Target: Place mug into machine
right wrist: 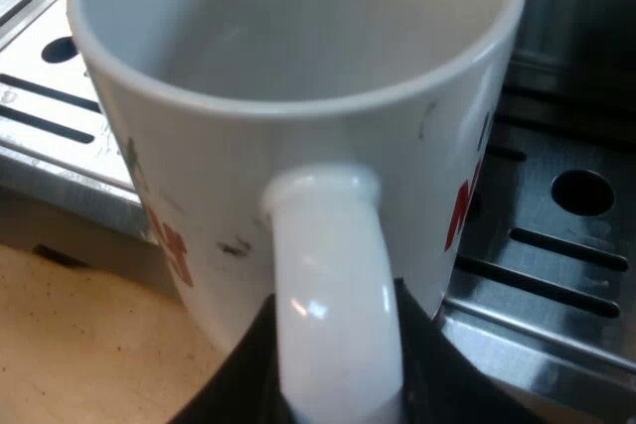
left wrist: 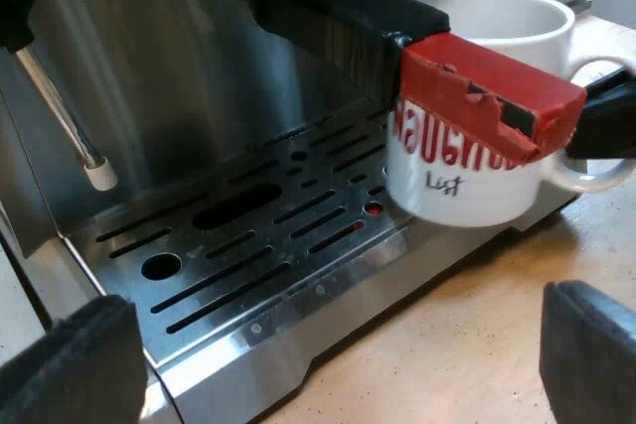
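The stainless-steel espresso machine [left wrist: 179, 76] stands on a light wooden table [left wrist: 447, 345]. Its slotted metal drip tray [left wrist: 229, 275] lies under the holder's dark handle [left wrist: 338, 12], which sticks out from the machine's front and ends in a chipped red end [left wrist: 477, 86]. The white ceramic mug [left wrist: 467, 186] with red lettering is upright at the outer edge of the drip tray, under that red end. Its base is over the tray's rim, and I cannot tell whether it rests on the metal or hangs just above it. The mug is empty inside. A thin steel steam wand [left wrist: 60, 111] with a white tip slants down over the tray, well apart from the mug. In the right wrist view, the right gripper [right wrist: 333, 394] grasps the mug's white loop handle [right wrist: 333, 275], with one black finger [right wrist: 234, 384] pressed against each side of the loop. The left gripper [left wrist: 328, 364] hovers over the table just in front of the tray. Its two black padded fingers [left wrist: 70, 364] are spread wide and hold nothing.
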Tool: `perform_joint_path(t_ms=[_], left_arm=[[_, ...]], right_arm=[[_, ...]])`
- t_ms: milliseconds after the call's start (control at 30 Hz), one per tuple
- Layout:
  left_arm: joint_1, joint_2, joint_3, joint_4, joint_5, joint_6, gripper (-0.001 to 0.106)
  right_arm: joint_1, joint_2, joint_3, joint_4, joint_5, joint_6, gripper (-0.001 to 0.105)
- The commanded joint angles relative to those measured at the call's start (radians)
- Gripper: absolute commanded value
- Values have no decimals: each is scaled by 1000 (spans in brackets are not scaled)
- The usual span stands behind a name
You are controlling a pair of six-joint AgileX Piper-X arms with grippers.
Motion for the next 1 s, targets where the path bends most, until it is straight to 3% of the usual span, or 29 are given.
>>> perform_joint_path(t_ms=[33,267,767,867,1000], left_arm=[[-4,-1,-1,-24,-5,-2,81],[-4,-1,-1,-25,-3,-2,81],[-4,-1,-1,-25,-3,-2,81],[-4,-1,-1,-25,-3,-2,81],[-4,-1,-1,-25,-3,-2,81]], right_arm=[[1,29,-31,-99,9,-31,0],[1,101,-86,-104,-15,-86,0],[1,224,-159,-148,-53,-87,2],[1,224,-159,-148,-53,-87,17],[1,224,-159,-148,-50,-87,47]])
